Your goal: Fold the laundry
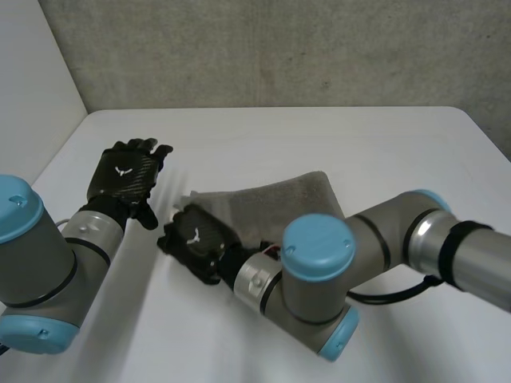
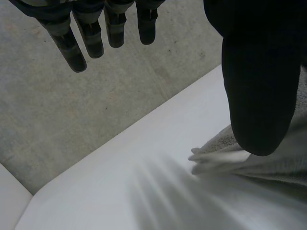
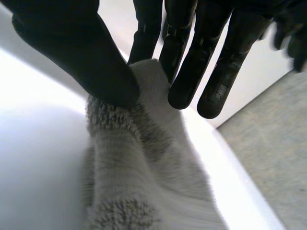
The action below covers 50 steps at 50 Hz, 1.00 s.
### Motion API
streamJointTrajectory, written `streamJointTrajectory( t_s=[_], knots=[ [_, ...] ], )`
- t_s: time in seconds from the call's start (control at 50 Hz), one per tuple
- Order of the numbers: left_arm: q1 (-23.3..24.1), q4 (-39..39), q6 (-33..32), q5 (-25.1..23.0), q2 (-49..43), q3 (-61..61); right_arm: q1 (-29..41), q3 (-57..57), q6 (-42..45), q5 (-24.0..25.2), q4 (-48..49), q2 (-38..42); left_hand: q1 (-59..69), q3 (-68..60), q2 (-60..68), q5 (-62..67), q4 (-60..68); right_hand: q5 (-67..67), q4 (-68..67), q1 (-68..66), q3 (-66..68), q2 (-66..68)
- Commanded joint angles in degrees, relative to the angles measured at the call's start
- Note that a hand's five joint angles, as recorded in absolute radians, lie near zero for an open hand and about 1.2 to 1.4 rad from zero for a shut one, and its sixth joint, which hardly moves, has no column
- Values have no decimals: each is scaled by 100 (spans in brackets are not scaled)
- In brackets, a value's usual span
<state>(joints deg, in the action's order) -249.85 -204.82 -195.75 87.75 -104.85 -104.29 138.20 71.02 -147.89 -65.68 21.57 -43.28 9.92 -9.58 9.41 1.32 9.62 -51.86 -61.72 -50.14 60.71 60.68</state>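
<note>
Grey towel (image 1: pixel 287 199) lies on the table (image 1: pixel 335 136).
Judged soft, limp, light; grip an edge. The right robot hand (image 3: pixel 96 62) appears to pinch its end; the left robot hand (image 1: pixel 128 175) hangs released beside it.

Our head view looks down on the flat white table (image 1: pixel 319 136) from behind; both wrist views sit close above, sharing the grey terry towel (image 3: pixel 144 167).
</note>
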Motion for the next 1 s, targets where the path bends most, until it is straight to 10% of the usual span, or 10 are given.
streamJointTrajectory(
  t_s=[0.02,0.12,0.48,0.6,0.8,1.0],
  knots=[
    [42,3,2,-3,-17,-21,-21,52,-64,-786,-249,-267,8,-42,59,-132,38,5186,5172,4014,-5071,-5068],
    [94,-5,19,-12,-26,-57,-563,428,-397,-1456,-688,-926,8,-42,59,-132,38,5186,5172,4014,-5071,-5068],
    [402,-243,10,-12,-272,-92,-2579,1793,-1260,-1387,-892,-1165,8,-42,59,-132,38,4370,4356,3199,-4255,-4253],
    [393,-243,10,-3,-264,-101,-2816,1749,-1067,-1413,-700,-989,8,-42,59,-132,38,-1795,-1809,-2967,1911,1913],
    [393,-243,10,14,-202,-109,-2403,1151,-513,-1448,-145,-1288,8,-42,59,-132,38,-1814,-1828,-2986,1929,1932],
    [341,-234,19,49,-97,-109,-313,448,13,-1238,-66,-639,8,-42,59,-132,38,-1814,-1828,-2986,1929,1932]
  ],
)
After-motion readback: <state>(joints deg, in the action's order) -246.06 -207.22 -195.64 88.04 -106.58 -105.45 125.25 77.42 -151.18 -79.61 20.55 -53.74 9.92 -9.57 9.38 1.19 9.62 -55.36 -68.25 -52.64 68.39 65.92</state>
